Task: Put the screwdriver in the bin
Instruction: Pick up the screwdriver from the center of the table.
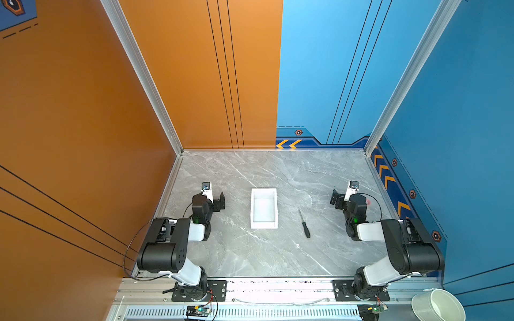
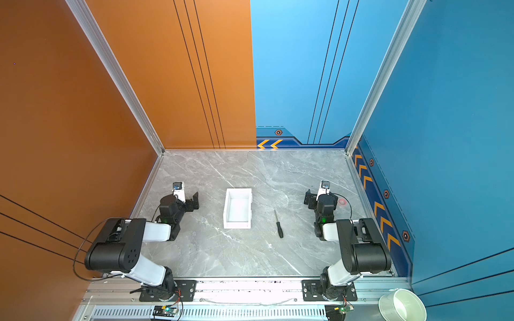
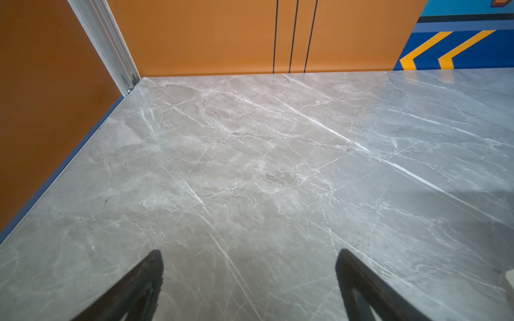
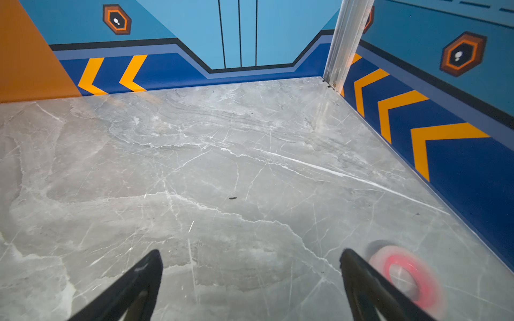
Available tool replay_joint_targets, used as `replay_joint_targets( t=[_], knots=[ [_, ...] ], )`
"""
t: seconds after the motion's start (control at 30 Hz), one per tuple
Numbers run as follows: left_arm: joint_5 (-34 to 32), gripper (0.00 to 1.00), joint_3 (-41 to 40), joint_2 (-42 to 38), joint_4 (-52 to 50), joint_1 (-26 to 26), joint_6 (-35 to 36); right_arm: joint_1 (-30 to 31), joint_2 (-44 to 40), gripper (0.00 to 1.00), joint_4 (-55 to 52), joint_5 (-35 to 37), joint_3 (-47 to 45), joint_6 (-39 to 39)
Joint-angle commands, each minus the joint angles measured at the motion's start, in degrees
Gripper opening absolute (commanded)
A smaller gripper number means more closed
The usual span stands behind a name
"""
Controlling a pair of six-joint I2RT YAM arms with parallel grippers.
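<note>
Screwdriver on table beside bin, left fingers and right fingers spread wide, gripping nothing

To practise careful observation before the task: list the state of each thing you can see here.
screwdriver: lying flat on the table, beside the bin, ungripped.
bin: upright, empty.
left hand: open, empty.
right hand: open, empty.
red ring: lying by the right hand.

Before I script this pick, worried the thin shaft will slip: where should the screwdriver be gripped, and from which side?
Probably the black handle, its thicker end nearer the robot, from above with jaws across it. The screwdriver lies flat on the table, right of the bin, nearer the open right gripper.
</note>
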Motion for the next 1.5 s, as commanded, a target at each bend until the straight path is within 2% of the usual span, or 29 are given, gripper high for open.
replay_joint_targets(
  t=[0.0, 0.1, 0.2, 0.3, 0.43, 0.53, 0.63, 0.77, 0.97, 1.07, 1.13, 1.23, 1.4, 1.47],
  knots=[
    [2.89, 0.98, -0.8, -4.4, -1.66, -1.85, 3.68, 0.37, -0.39, 1.0, 1.21, 6.51, -0.5, 1.29],
    [2.74, 0.98, 0.14, -10.36, -8.28, -3.43, 5.46, 0.5, -3.36, 1.0, -4.8, 5.87, 1.88, 0.7],
    [2.67, 0.98, 1.77, -15.62, -14.01, -3.65, 5.51, 1.27, -8.56, 1.0, -15.59, 6.17, 5.5, -0.05],
    [2.13, 0.98, 5.62, -19.14, -23.97, -4.25, 5.99, 2.01, -13.98, 1.0, -24.03, 7.14, 7.84, 0.51],
    [1.41, 0.98, 12.69, -22.12, -40.76, -5.57, 7.42, 4.13, -21.94, 1.0, -43.82, 13.1, 14.87, 8.35],
    [1.72, 0.98, 20.51, -22.68, -55.96, -6.16, 7.84, 6.45, -25.89, 1.0, -59.49, 13.13, 20.69, 13.47],
    [2.44, 0.98, 27.21, -22.33, -68.44, -6.53, 8.49, 11.35, -30.68, 1.0, -67.45, 13.74, 22.3, 15.63],
    [2.88, 0.98, 34.45, -21.29, -79.73, -7.38, 11.16, 16.7, -34.43, 0.93, -76.65, 11.14, 23.66, 20.09],
    [2.73, 0.98, 45.25, -16.13, -94.86, -8.3, 11.56, 22.79, -29.92, 0.78, -84.97, 1.3, 24.64, 26.52],
    [2.74, 0.98, 48.72, -13.76, -99.08, -8.71, 9.14, 28.04, -24.71, 0.78, -85.73, 0.42, 25.48, 27.45],
    [4.26, 0.98, 49.22, -13.55, -100.39, -8.89, 7.81, 31.19, -21.27, 0.78, -85.75, 0.37, 26.29, 27.63],
    [4.73, 0.98, 46.97, -15.17, -100.32, -9.62, 10.38, 34.17, -16.42, 0.76, -85.43, -1.1, 27.34, 28.11],
    [2.68, 0.98, 45.45, -16.14, -100.34, -10.19, 11.31, 36.14, -10.55, 0.63, -83.65, -4.51, 27.69, 28.63],
    [3.03, 0.98, 45.12, -16.51, -100.33, -10.22, 11.3, 36.84, -9.15, 0.63, -83.65, -4.32, 27.8, 28.73]
  ],
)
